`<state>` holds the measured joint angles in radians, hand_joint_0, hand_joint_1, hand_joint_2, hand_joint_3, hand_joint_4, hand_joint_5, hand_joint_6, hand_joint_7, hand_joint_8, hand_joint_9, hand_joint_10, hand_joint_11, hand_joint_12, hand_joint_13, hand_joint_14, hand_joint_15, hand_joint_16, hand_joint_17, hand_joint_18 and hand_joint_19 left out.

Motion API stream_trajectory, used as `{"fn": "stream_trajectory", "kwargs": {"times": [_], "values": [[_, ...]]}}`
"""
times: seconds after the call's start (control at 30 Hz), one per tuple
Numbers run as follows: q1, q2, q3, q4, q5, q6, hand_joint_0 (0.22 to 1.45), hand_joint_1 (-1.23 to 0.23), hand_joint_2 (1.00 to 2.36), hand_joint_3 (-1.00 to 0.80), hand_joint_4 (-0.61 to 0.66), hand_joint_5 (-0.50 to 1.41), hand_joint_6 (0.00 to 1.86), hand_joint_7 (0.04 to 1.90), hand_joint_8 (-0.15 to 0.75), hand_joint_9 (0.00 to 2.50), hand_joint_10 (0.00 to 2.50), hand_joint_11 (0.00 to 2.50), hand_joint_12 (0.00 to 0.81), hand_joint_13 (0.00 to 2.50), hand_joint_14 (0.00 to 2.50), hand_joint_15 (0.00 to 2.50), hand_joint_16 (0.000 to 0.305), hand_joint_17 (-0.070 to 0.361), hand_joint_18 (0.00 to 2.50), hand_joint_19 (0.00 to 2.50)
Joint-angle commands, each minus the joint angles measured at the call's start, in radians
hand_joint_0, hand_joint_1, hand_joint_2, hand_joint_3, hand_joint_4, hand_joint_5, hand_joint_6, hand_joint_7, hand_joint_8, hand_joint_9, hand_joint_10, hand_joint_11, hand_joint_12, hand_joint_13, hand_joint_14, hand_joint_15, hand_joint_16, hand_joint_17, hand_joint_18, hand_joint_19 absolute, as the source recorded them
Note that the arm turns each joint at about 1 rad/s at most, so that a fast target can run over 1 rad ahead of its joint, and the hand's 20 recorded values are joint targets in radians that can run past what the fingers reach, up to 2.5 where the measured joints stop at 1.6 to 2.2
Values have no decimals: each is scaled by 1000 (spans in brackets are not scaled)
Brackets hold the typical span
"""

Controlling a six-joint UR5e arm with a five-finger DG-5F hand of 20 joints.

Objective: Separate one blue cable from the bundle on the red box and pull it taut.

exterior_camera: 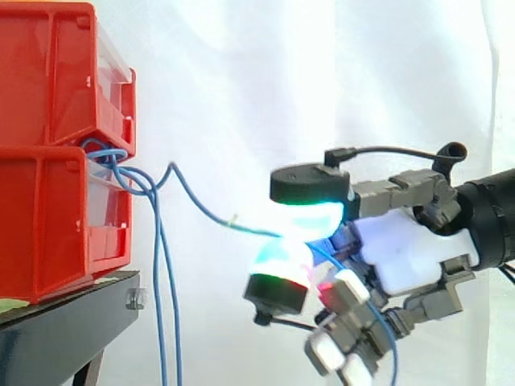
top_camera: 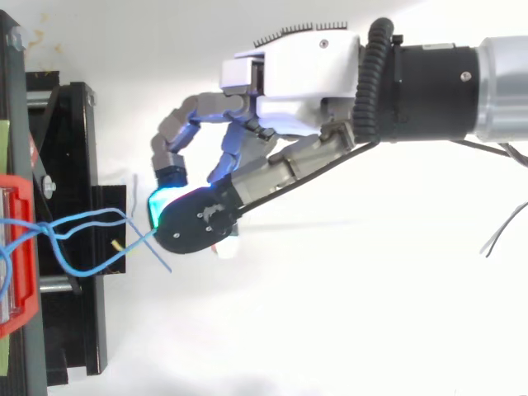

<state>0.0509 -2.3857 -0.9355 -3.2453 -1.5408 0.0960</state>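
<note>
Two red bins (exterior_camera: 48, 217) are stacked at the left on a black stand (exterior_camera: 64, 322). A bundle of blue cables (exterior_camera: 109, 161) comes out between them. Two strands (exterior_camera: 161, 305) hang straight down beside the stand. One blue cable (exterior_camera: 201, 211) runs rightward from the bundle, kinks upward, then slopes down to my hand (exterior_camera: 402, 249). The hand is shut on this cable, which is pinched between two glowing cyan-green fingertips (exterior_camera: 310, 213). The cable's free end (exterior_camera: 392, 338) trails down past the palm. From above, the hand (top_camera: 297, 66) reaches left toward the bin's edge (top_camera: 21, 264), where blue strands (top_camera: 82, 221) cross.
The black stand (top_camera: 74, 313) juts out under the bins toward the hand. A small yellow tip (top_camera: 115, 245) shows among the crossing strands. White curtain lies behind and below, with open room to the right of the stand.
</note>
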Motion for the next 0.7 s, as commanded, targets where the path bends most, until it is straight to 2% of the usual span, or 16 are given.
{"fn": "stream_trajectory", "kwargs": {"times": [0.0, 0.2, 0.27, 0.33, 0.4, 0.53, 0.67], "values": [[4, 0, -26, 84, -1, 4, 572, -862, 1364, 24, -109, -41, 918, 1228, 290, 1199, 19, 558, 418, 853, 20, 556, 53, 120, 849, 383], [7, -1, -60, 151, -1, 1, 573, -862, 1356, 21, -106, -42, 919, 1217, 290, 1186, 16, 554, 419, 849, 21, 557, 53, 120, 844, 385], [10, 0, -108, 223, -1, 11, 572, -860, 1355, 25, -106, -42, 919, 1221, 291, 1185, 18, 553, 420, 849, 21, 554, 53, 120, 844, 387], [10, 0, -123, 256, 1, 19, 571, -861, 1358, 23, -105, -42, 919, 1221, 296, 1183, 18, 558, 418, 848, 22, 550, 53, 120, 844, 387], [10, -1, -146, 325, 1, 30, 571, -859, 1357, 24, -106, -42, 919, 1215, 297, 1182, 18, 559, 420, 847, 20, 554, 54, 121, 844, 385], [12, 0, -192, 414, 1, 56, 570, -859, 1360, 23, -107, -42, 919, 1219, 296, 1175, 18, 547, 419, 842, 20, 553, 54, 121, 843, 385], [12, -1, -198, 453, 1, 71, 569, -859, 1363, 21, -106, -42, 919, 1216, 295, 1169, 16, 549, 419, 839, 21, 550, 54, 121, 839, 378]]}}
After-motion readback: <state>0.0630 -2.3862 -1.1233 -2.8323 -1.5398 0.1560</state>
